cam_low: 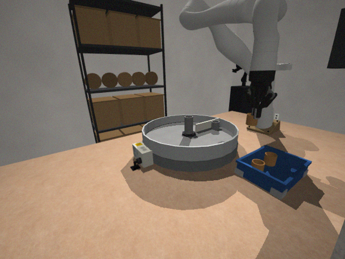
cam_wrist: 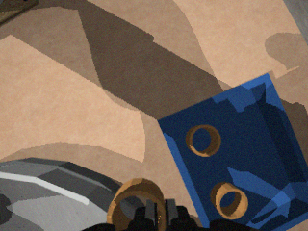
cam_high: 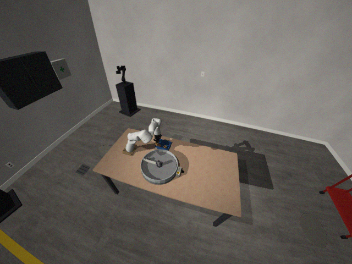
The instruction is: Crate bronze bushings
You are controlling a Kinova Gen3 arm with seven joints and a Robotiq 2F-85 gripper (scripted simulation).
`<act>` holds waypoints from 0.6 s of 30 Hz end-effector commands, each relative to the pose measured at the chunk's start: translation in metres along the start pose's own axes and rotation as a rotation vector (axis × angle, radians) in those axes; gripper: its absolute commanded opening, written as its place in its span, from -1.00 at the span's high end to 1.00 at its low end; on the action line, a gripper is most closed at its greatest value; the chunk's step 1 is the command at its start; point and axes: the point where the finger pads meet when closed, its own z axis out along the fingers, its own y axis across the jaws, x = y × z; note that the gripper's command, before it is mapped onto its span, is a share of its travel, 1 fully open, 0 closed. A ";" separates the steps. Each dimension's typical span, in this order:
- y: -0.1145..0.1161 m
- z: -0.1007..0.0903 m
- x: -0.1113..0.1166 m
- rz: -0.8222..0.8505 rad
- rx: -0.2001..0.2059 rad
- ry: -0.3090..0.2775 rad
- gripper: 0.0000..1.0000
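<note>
My gripper is shut on the wall of a bronze bushing, held in the air. In the wrist view this bushing appears between the turning table's rim and the crate. The blue crate holds two other bronze bushings: one nearer the arm's base, another farther from it. A short grey steel bushing stands on the turning table, beside the pale guide bar. The near floor of the turning table is partly hidden by its rim.
A grey centre post rises from the turning table. The pale guide bar runs from near the post toward the rim. A small control box stands at the turning table's side. The arm's base plate is near the table's left end.
</note>
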 end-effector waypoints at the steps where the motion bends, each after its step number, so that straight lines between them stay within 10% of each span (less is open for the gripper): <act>1: 0.001 -0.001 0.001 -0.006 0.000 -0.005 1.00; 8: 0.054 -0.001 0.004 -0.004 0.000 -0.003 1.00; 18: 0.054 -0.001 0.004 -0.004 0.000 -0.003 1.00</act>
